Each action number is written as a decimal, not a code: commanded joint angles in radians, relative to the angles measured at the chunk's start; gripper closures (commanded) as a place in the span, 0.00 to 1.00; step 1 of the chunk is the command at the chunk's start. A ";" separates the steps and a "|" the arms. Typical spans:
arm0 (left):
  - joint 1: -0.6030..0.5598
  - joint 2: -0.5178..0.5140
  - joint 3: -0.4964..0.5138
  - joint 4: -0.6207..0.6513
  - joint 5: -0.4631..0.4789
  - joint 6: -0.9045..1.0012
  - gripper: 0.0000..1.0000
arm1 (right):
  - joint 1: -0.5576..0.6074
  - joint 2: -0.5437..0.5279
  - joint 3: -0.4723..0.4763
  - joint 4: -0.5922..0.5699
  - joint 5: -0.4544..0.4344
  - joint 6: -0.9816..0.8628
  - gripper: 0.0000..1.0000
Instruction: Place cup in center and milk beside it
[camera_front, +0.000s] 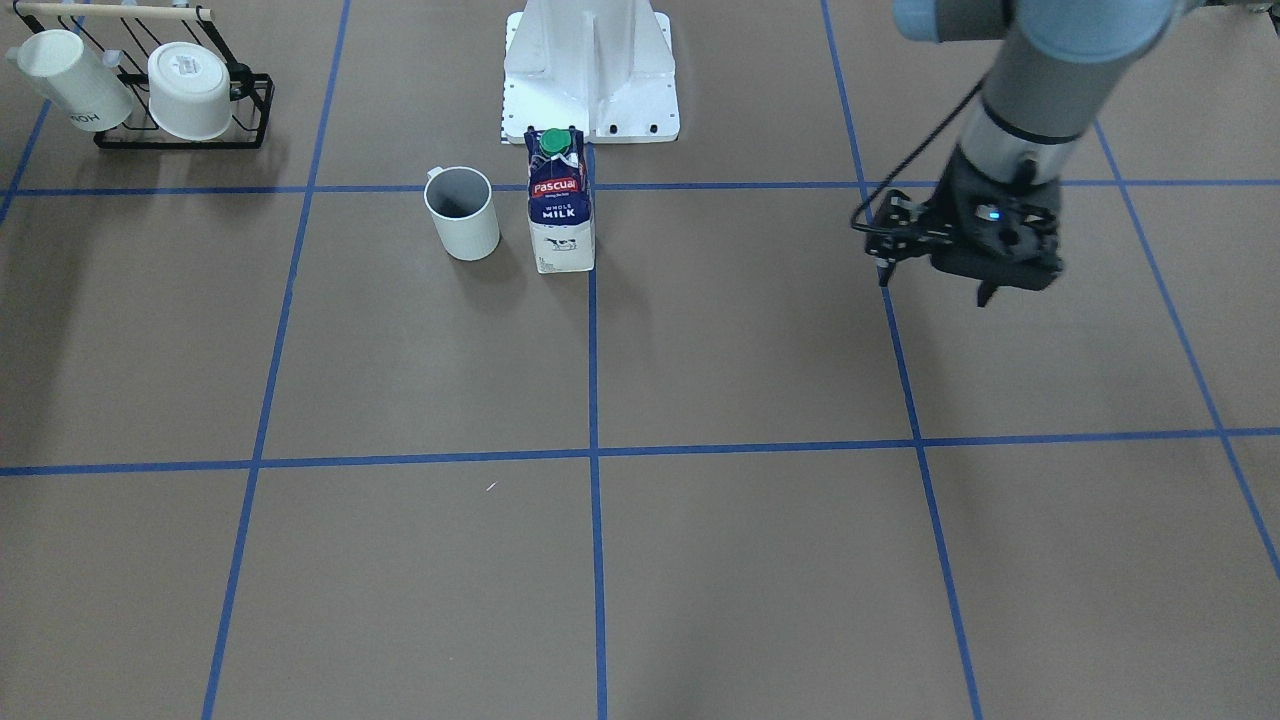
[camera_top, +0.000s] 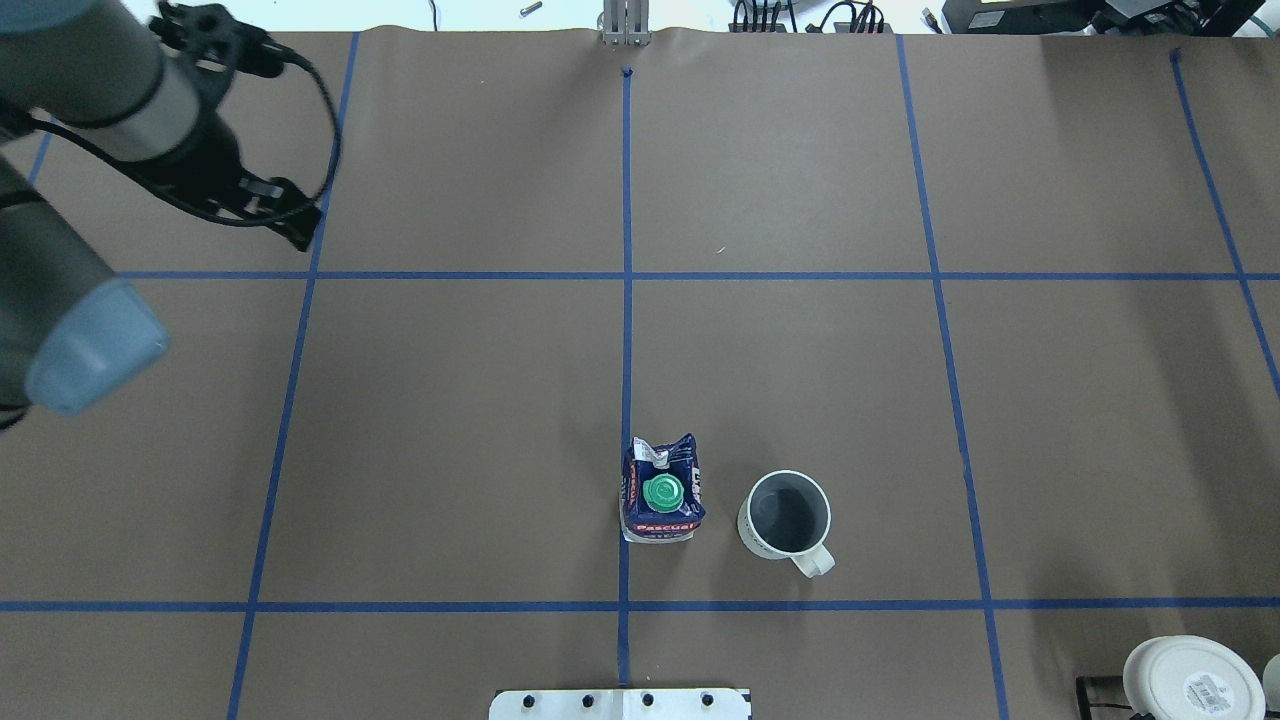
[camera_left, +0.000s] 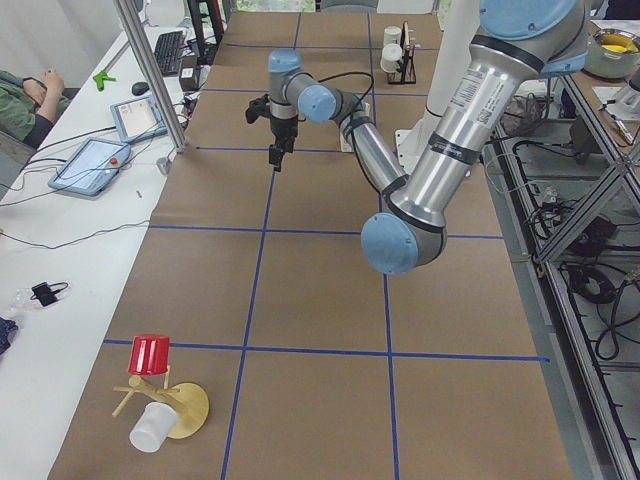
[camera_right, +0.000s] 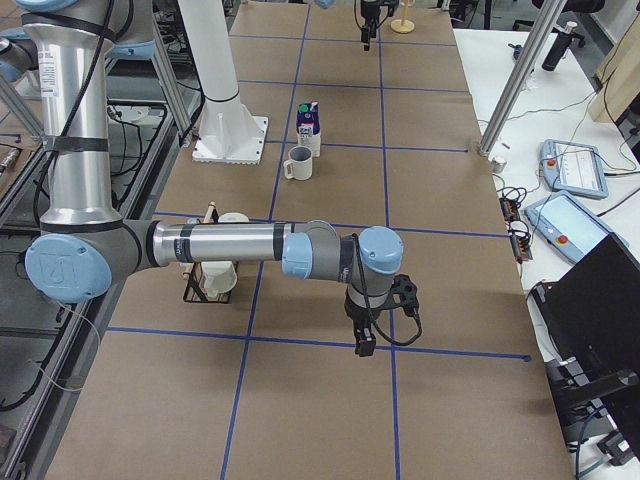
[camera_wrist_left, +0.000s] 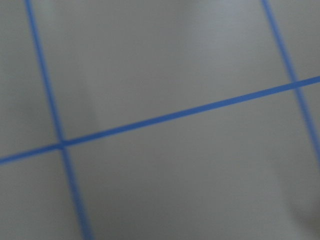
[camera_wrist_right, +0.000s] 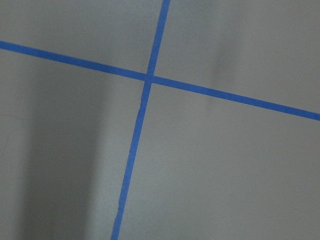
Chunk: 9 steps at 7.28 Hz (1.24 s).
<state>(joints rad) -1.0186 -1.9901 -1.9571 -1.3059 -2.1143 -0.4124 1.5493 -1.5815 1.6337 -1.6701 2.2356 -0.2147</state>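
Note:
The plain white cup stands upright, handle toward the robot, just beside the dark-blue and white milk carton with its green cap, which stands on the centre tape line close to the robot's base. Both also show in the overhead view, cup and milk. My left gripper hangs empty over the table far off to the robot's left, its fingers wide apart; it also shows in the overhead view. My right gripper shows only in the exterior right view, low over the table; I cannot tell its state.
A black wire rack with two other white cups sits at the robot's right near corner. The white base plate is just behind the milk. A wooden stand with a red cup sits at the left end. Blue tape lines grid the brown table.

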 joint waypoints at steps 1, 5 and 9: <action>-0.290 0.202 0.077 -0.016 -0.132 0.339 0.01 | 0.000 0.000 -0.015 0.000 -0.001 -0.002 0.00; -0.524 0.421 0.317 -0.267 -0.162 0.636 0.01 | 0.002 -0.003 -0.014 0.001 -0.007 -0.003 0.00; -0.554 0.470 0.282 -0.282 -0.222 0.627 0.01 | 0.000 -0.006 -0.012 0.001 -0.001 0.001 0.00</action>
<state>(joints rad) -1.5714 -1.5254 -1.6659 -1.5829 -2.3336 0.2123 1.5506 -1.5872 1.6224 -1.6690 2.2327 -0.2154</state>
